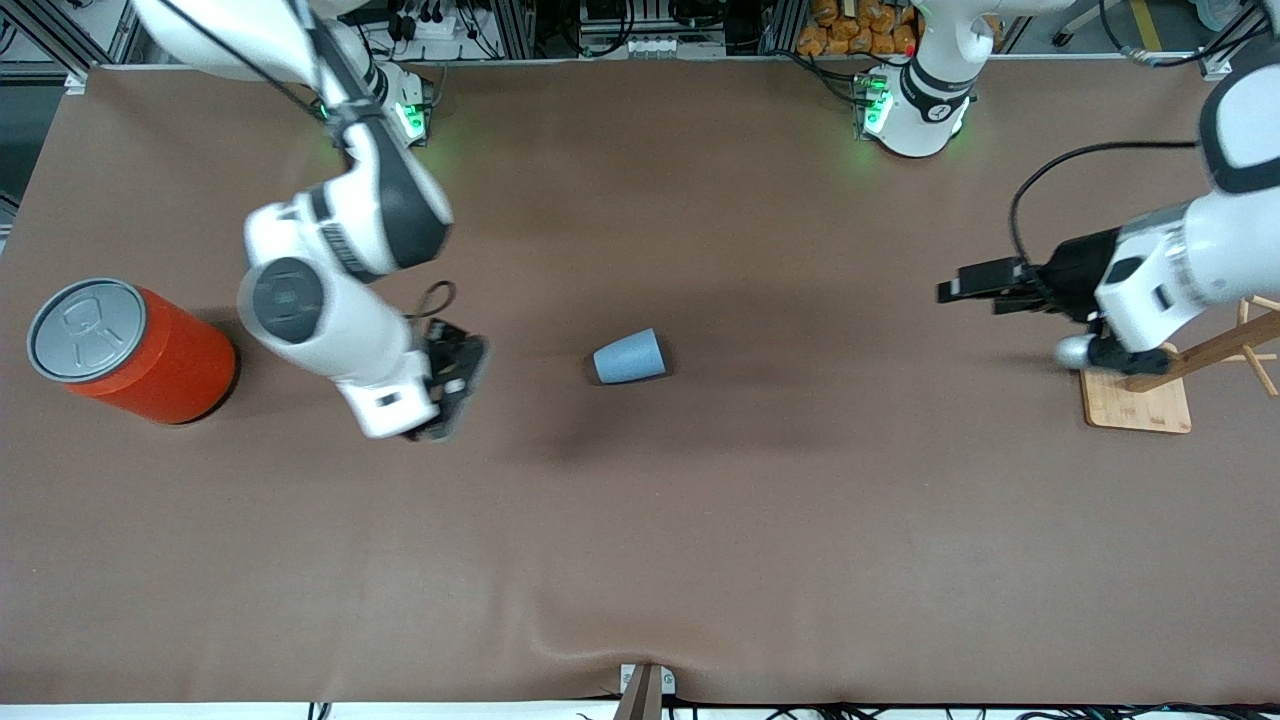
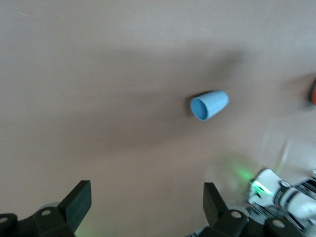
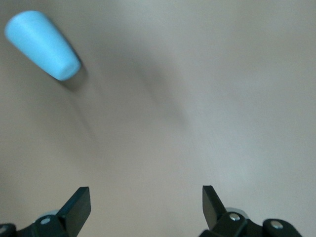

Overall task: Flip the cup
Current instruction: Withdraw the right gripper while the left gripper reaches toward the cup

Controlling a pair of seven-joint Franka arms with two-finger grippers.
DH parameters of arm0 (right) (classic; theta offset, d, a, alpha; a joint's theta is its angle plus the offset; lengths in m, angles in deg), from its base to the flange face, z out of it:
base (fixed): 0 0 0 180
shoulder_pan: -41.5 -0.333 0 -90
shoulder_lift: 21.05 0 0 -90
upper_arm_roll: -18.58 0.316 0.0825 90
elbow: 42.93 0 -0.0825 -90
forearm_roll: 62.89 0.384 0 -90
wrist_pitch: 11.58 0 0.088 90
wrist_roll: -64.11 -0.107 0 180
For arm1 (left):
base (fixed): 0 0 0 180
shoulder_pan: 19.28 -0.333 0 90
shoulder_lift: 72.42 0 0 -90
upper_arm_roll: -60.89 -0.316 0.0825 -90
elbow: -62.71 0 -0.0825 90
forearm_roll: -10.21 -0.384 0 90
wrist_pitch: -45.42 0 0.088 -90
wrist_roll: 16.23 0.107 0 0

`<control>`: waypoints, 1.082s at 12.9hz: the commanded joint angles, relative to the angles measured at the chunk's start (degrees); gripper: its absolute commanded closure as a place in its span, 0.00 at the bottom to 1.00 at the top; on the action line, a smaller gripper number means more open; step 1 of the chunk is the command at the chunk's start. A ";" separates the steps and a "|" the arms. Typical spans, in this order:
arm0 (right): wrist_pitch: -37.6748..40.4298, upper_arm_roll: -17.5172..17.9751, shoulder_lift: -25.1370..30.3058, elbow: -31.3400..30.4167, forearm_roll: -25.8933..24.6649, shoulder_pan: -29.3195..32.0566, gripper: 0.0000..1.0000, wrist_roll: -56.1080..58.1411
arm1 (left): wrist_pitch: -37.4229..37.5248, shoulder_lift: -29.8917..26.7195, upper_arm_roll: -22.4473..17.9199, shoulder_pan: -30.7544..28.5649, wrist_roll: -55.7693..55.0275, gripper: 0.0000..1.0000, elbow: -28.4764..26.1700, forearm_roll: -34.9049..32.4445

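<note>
The light-blue cup (image 1: 630, 357) lies on its side on the brown table near the middle, its mouth toward the left arm's end. My right gripper (image 1: 470, 368) hangs over the table between the orange can and the cup, open and empty. In the right wrist view the cup (image 3: 42, 44) shows its closed base, away from the open right gripper (image 3: 145, 205). My left gripper (image 1: 952, 290) is open and empty over the table beside the wooden stand. In the left wrist view the cup (image 2: 209, 104) shows its darker mouth, well off from the open left gripper (image 2: 146, 200).
A large orange can (image 1: 130, 350) with a grey pull-tab lid stands at the right arm's end. A wooden peg stand (image 1: 1140, 402) on a square base sits at the left arm's end, under the left wrist. The arm bases (image 1: 915, 110) stand along the table's back edge.
</note>
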 commanded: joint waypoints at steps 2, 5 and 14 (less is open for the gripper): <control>4.64 -0.15 7.62 -2.00 -0.93 8.73 0.00 -5.48 | -6.61 0.79 0.04 4.55 -1.40 0.00 -4.29 6.15; 5.97 -3.40 14.03 -4.80 -1.11 11.66 0.00 -11.09 | -10.92 1.14 0.22 5.52 -1.32 0.00 -8.77 13.79; 21.96 -7.98 23.72 -4.91 -1.11 15.96 0.00 -35.90 | -32.35 7.28 10.31 7.19 6.32 0.00 -21.95 33.21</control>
